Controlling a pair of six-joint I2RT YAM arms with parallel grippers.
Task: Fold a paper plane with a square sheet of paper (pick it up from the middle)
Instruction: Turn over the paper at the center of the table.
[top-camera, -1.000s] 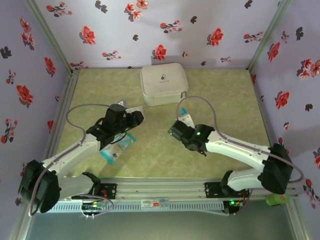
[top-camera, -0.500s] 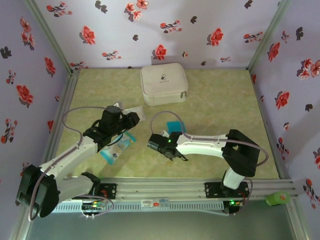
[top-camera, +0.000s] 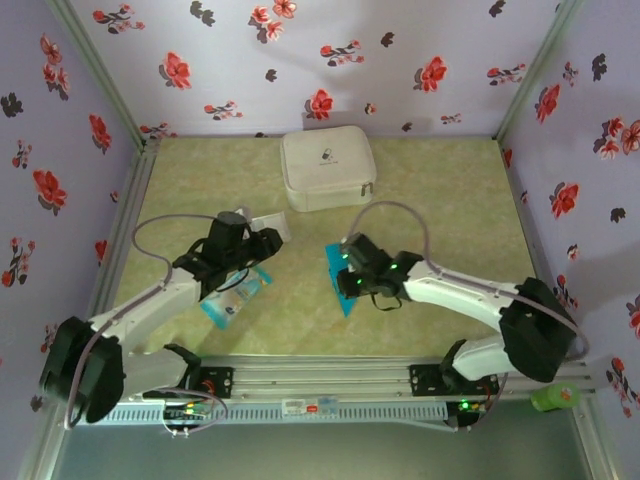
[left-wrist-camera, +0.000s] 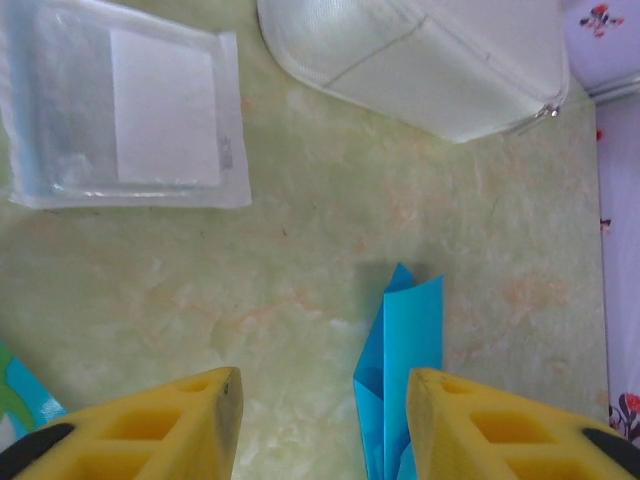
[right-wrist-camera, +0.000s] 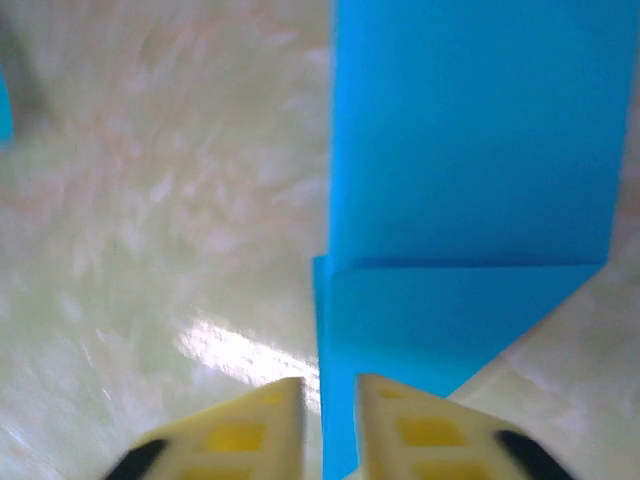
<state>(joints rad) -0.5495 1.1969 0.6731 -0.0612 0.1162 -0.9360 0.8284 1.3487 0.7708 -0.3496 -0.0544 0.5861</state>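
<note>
right gripper (right-wrist-camera: 328, 425) at the bottom edge, jaws nearly together, closing on the folded blue paper (right-wrist-camera: 480, 150), which fills the frame's upper right. left gripper (left-wrist-camera: 325, 420) has its jaws apart with nothing in them, over the table (left-wrist-camera: 300, 250); the paper stands at lower centre-right, a clear packet (left-wrist-camera: 130, 110) upper left.

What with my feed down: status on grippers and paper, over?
Left gripper open, empty. Right gripper closing on paper at its edge. Paper part-folded, tilted up. Packet and case lie apart from it.
</note>
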